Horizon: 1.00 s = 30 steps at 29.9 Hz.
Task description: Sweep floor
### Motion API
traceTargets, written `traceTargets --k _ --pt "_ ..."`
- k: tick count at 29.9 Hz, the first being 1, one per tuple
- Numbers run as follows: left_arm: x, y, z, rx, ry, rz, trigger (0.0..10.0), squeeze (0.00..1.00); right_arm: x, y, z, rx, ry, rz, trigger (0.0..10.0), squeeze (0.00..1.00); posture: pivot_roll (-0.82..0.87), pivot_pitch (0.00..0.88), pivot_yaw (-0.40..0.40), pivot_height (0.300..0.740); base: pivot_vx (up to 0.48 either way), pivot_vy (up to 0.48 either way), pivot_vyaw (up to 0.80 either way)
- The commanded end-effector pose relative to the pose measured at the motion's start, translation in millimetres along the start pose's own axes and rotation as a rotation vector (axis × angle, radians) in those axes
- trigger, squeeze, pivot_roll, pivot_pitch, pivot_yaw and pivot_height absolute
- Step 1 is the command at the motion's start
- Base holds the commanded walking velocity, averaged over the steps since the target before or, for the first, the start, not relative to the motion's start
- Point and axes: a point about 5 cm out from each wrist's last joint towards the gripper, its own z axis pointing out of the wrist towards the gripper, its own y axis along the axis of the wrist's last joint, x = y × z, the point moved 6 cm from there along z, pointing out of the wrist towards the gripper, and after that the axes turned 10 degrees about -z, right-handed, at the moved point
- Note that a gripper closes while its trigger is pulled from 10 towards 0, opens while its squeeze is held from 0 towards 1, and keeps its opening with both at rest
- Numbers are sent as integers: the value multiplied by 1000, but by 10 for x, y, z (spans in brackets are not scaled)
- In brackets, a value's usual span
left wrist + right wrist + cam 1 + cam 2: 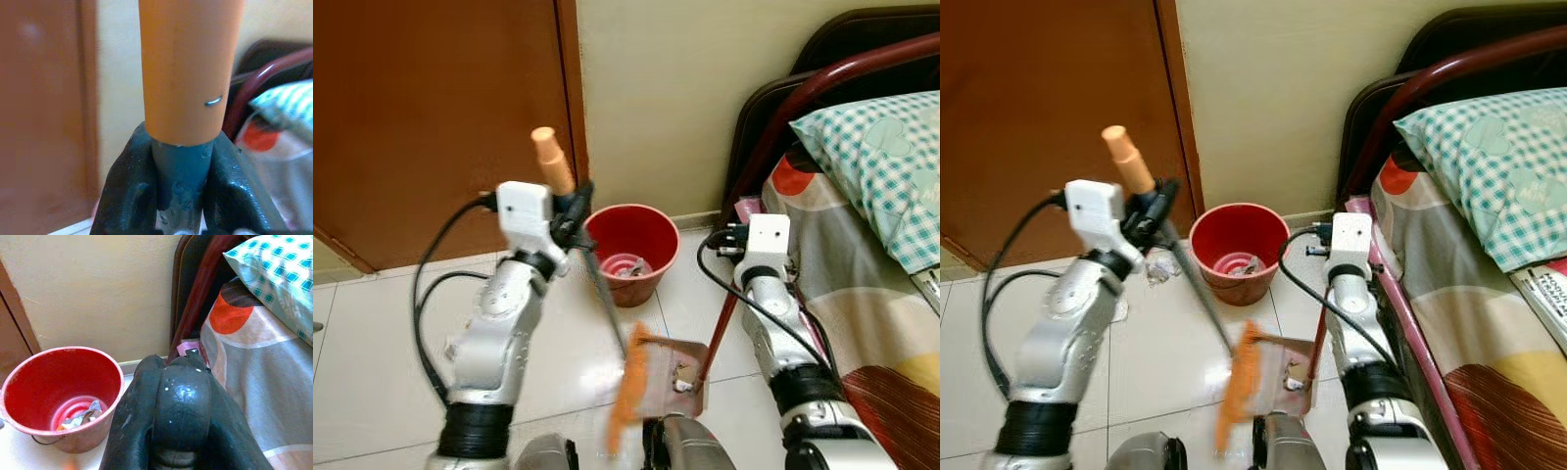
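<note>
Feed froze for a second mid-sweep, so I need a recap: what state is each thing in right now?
Left gripper: shut on broom handle.
Right gripper: shut on dustpan handle.
Broom: tilted, bristles down by the dustpan, blurred.
Dustpan: on the floor, bits of litter on it.
Bucket: upright, open, scraps inside.
Door: shut.

Off past my left fingers stands a brown wooden door (431, 117), closed against the cream wall (656, 98). Beyond my right fingers, a bed (862, 284) runs along that side, its dark red curved frame rail (803, 98) rising above them against a dark headboard (862, 29). A teal checked pillow (881, 166) lies on a sheet with orange and grey patches (234, 318). White floor tiles (372, 362) spread out below my fingers.
</note>
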Motion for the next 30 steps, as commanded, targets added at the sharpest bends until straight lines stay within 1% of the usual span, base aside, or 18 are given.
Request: traceTargets --k 1,5,6,7,10,11,12,14,16,20,25,27,28,30 --pt "40 128 -24 -44 14 44 10000 0 -25 -117 -29 36 7 -7 10000 0 18 164 -20 740 0 0 0" --pt "185 -6 -183 -2 59 91 10000 0 -58 -103 -65 6 27 35 10000 0 23 162 -25 740 0 0 0" --pt "185 -6 -183 -2 59 91 10000 0 -58 -103 -65 6 27 35 10000 0 23 162 -25 740 0 0 0" --pt "247 -117 -271 29 87 106 10000 0 -57 -71 -96 -23 44 53 10000 0 23 161 -27 740 0 0 0" --pt "239 -275 -374 69 90 123 10000 0 -34 13 -152 -80 73 64 10000 0 25 156 -33 740 0 0 0" --pt "239 -275 -374 69 90 123 10000 0 -34 13 -152 -80 73 64 10000 0 25 156 -33 740 0 0 0" --pt "217 -327 -395 82 81 125 10000 0 -13 41 -172 -95 84 70 10000 0 24 150 -35 740 0 0 0" --pt "177 -388 -401 95 76 118 10000 0 34 108 -198 -123 101 78 10000 0 24 150 -35 740 0 -360 663" --pt "145 -411 -390 98 69 110 10000 0 68 169 -208 -143 112 81 10000 0 19 148 -33 740 0 -457 797" --pt "98 -428 -367 95 56 108 10000 0 136 292 -229 -181 146 91 10000 0 14 148 -30 740 0 0 745" --pt "100 -431 -354 94 53 110 10000 0 157 343 -247 -196 171 105 10000 0 14 146 -28 740 0 0 81" --pt "128 -440 -356 94 64 105 10000 0 156 344 -257 -196 175 109 10000 0 13 144 -26 740 0 0 0" --pt "166 -450 -362 98 82 100 10000 0 159 343 -263 -194 179 111 10000 0 13 144 -26 740 0 0 0" --pt "179 -454 -367 99 86 104 10000 0 160 345 -267 -194 182 111 10000 0 13 142 -27 740 0 0 0"
